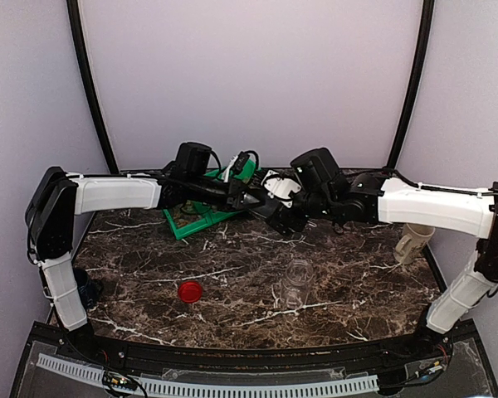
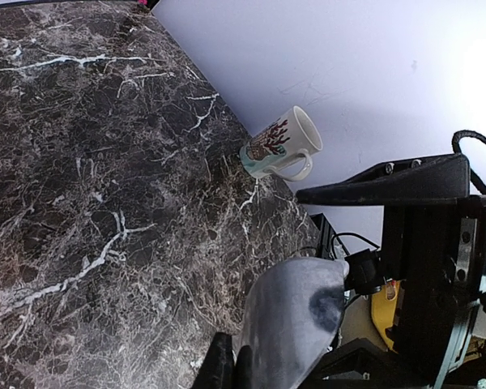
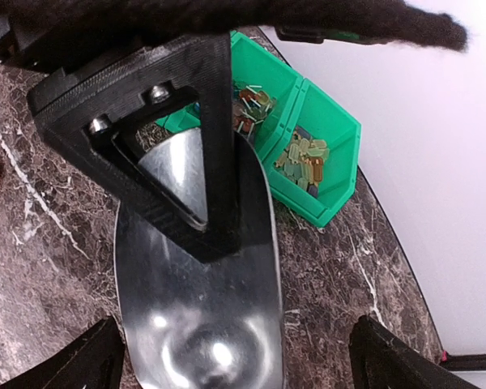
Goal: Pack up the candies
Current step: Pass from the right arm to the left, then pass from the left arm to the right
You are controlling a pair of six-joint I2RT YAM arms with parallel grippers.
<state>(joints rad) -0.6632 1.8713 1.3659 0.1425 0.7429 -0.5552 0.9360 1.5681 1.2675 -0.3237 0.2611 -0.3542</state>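
Left pincer (image 1: pixel 242 197) is clamped shut on a metal scoop (image 3: pixel 198 324), apparently by the rim of its bowl, over the far middle of the table. Right pincer (image 3: pixel 235 356) is spread wide, one finger on either side of the scoop's bowl, touching nothing. The bowl looks empty. Just past the scoop, at the far edge, the candies (image 3: pixel 304 158) lie in green bins (image 3: pixel 340 138). A clear jar (image 1: pixel 297 283) stands well apart, nearer, with a red lid (image 1: pixel 190 291) to its left.

Risks: the right fingers could knock the scoop when pulling clear. Held by one end, the scoop may twist and tip. Tiny candies could spill on the carry to the narrow jar.
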